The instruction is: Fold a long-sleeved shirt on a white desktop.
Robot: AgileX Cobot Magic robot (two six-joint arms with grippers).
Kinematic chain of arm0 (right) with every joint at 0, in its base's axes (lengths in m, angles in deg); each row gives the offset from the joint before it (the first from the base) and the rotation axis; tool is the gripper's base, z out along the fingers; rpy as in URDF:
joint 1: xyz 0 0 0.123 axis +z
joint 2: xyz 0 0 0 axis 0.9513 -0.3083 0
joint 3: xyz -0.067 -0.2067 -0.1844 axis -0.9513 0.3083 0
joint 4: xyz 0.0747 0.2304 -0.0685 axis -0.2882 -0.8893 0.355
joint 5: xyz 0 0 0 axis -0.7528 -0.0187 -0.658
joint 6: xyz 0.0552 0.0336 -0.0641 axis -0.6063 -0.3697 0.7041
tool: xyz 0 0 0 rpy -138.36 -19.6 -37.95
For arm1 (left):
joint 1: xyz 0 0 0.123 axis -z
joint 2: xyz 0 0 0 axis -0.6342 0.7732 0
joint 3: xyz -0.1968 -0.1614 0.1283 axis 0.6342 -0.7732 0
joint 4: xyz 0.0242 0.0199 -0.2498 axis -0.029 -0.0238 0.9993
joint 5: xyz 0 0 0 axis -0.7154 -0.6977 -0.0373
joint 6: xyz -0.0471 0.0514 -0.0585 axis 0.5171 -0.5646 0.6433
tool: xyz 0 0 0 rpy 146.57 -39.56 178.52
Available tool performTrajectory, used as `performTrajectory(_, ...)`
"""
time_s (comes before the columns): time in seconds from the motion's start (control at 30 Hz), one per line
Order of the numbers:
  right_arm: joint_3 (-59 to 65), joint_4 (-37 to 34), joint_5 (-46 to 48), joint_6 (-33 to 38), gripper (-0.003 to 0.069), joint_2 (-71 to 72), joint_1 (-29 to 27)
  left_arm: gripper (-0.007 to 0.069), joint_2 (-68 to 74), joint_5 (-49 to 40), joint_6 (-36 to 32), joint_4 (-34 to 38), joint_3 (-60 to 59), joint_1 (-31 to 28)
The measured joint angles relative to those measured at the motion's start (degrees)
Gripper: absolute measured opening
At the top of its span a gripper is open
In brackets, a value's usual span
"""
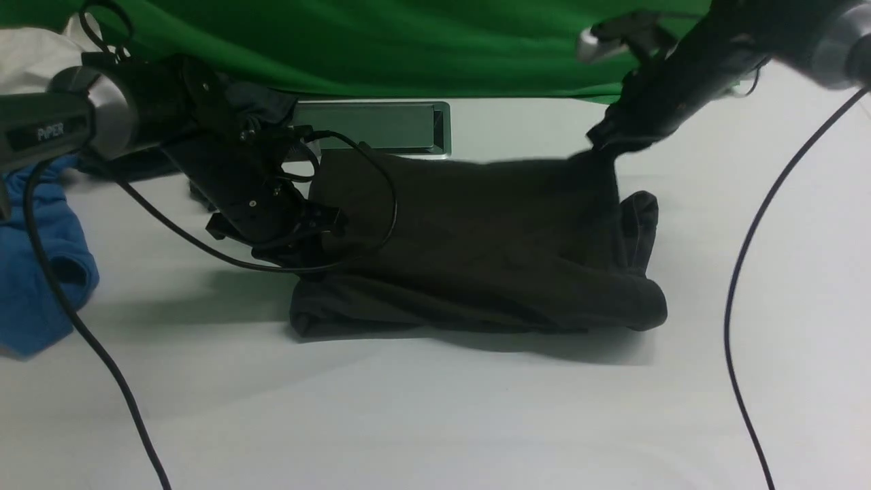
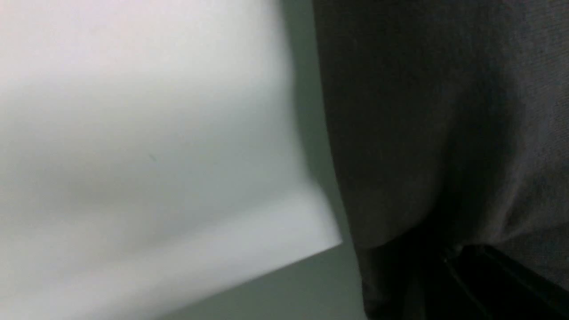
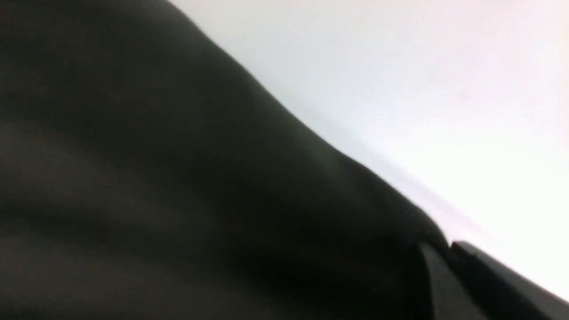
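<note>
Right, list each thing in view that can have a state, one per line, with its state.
long-sleeved shirt: partly folded, far edge lifted off the white desktop, near edge resting on it.
left gripper: shut on the shirt's left edge.
right gripper: shut on the shirt's right far corner.
blue garment: crumpled on the desktop at the left, untouched.
cable slot: lid closed, behind the shirt.

One dark long-sleeved shirt (image 1: 476, 245), one blue garment (image 1: 34, 272), one cable slot (image 1: 371, 127), two arms.
</note>
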Motion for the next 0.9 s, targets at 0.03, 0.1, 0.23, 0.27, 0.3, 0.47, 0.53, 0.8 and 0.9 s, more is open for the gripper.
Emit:
performTrajectory(0.03,-0.1,1.0,0.0,-0.1,0.002,0.3,-0.3,0.0039,0.0,0.0,0.0,0.0,0.0,0.0)
performTrajectory(0.1,-0.1,2.3,0.1,-0.1,0.002,0.4,-0.7,0.0039,0.0,0.0,0.0,-0.1,0.0,0.0)
performTrajectory(0.23,-0.1,3.4,0.2,2.1,0.002,0.1,-1.3,0.0039,0.0,0.1,0.0,-0.2,0.0,0.0)
performTrajectory(0.27,-0.1,3.4,0.1,2.3,0.002,0.0,-1.3,0.0039,0.0,0.1,0.0,-0.2,0.0,0.0)
performTrajectory(0.3,-0.1,3.4,-0.1,2.9,0.002,-0.3,-1.3,0.0039,0.0,0.1,0.0,-0.2,0.0,0.1)
performTrajectory(0.47,-0.1,4.6,-1.0,0.8,0.005,-1.3,-1.3,0.0052,0.0,0.3,0.2,-0.3,0.0,0.1)
performTrajectory(0.53,-0.1,5.8,-1.5,-2.0,0.0123,-1.4,-1.3,0.0084,0.0,0.5,0.4,-0.5,0.0,0.1)
performTrajectory(0.8,-0.1,6.4,1.8,-6.4,0.0507,4.3,-1.5,0.0384,-3.6,-0.1,2.0,-2.6,-0.3,0.1)
performTrajectory(0.9,-0.1,6.4,4.0,-9.1,0.0507,9.2,-1.5,0.0541,-8.1,-0.8,3.6,-4.5,-0.5,0.1)
